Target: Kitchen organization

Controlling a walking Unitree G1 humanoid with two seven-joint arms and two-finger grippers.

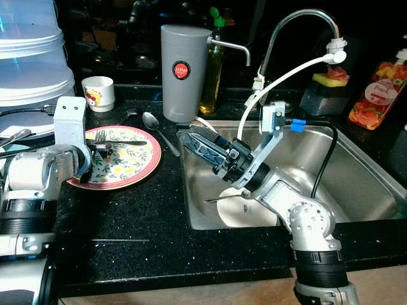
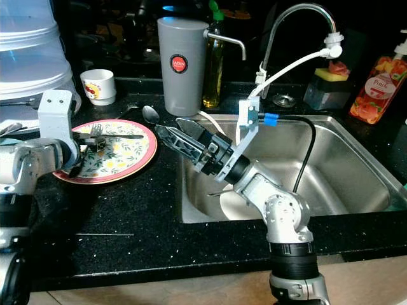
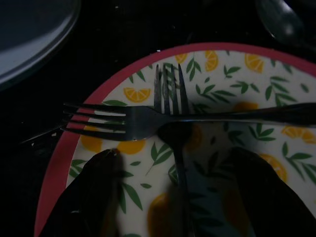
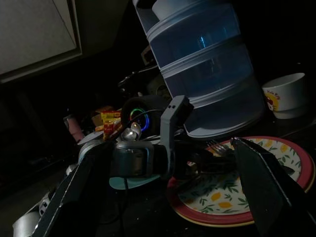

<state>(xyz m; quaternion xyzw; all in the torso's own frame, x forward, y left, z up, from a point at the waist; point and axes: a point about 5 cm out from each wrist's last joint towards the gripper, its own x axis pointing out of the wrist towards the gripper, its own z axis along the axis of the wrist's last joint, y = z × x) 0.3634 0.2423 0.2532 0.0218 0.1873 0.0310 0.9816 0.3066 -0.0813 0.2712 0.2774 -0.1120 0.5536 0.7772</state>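
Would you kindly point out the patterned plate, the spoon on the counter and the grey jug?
patterned plate (image 1: 137, 166), left eye view, bare right part.
spoon (image 1: 151, 121), left eye view, bowl.
grey jug (image 1: 182, 89), left eye view, body below the red label.

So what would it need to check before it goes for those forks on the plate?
1. Left pincer open: ok, its fingers are spread on either side of one fork's handle.
2. Forks reachable: ok, the two lie crossed on the plate, one over the other.
3. Forks separable: cannot tell, lifting one may drag the other.
4. Right pincer out of the way: ok, open and empty, over the sink edge.
5. Spoon clear of the plate: ok, it lies on the counter beside it.
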